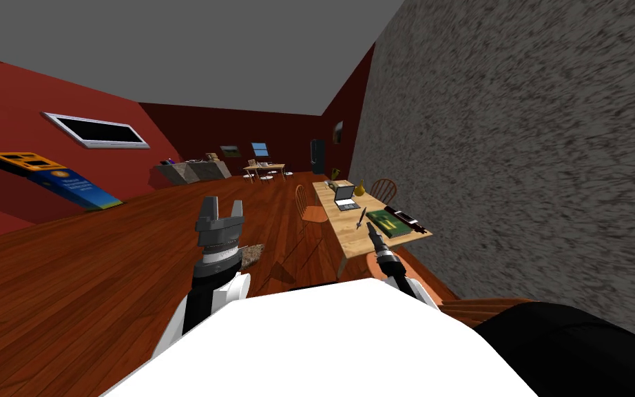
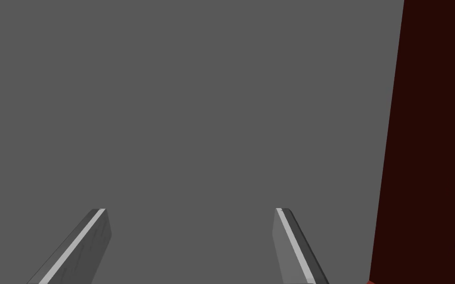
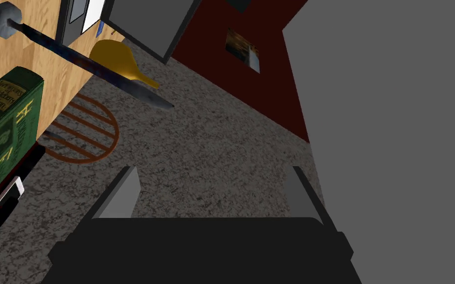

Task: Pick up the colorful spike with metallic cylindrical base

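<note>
The spike (image 1: 361, 218) is a thin dark shaft on the wooden table (image 1: 347, 234), between the laptop and the green book. In the right wrist view the spike (image 3: 88, 64) shows a grey cylindrical base, a dark bluish shaft and a tapering point. My right gripper (image 1: 372, 232) hovers over the table's near end, just short of the spike. Seen from its own wrist, the right gripper (image 3: 211, 190) is open and holds nothing, with the spike well beyond its fingertips. My left gripper (image 1: 222, 205) is raised over the floor, and this left gripper (image 2: 189, 212) is open and holds nothing.
On the table lie a green book (image 1: 390, 223), an open laptop (image 1: 346, 196), a yellow vase (image 1: 360, 187) and a dark flat device (image 1: 406, 218). Wooden chairs (image 1: 309, 207) stand on both sides. A rough grey wall (image 1: 516, 172) runs close along the table's right.
</note>
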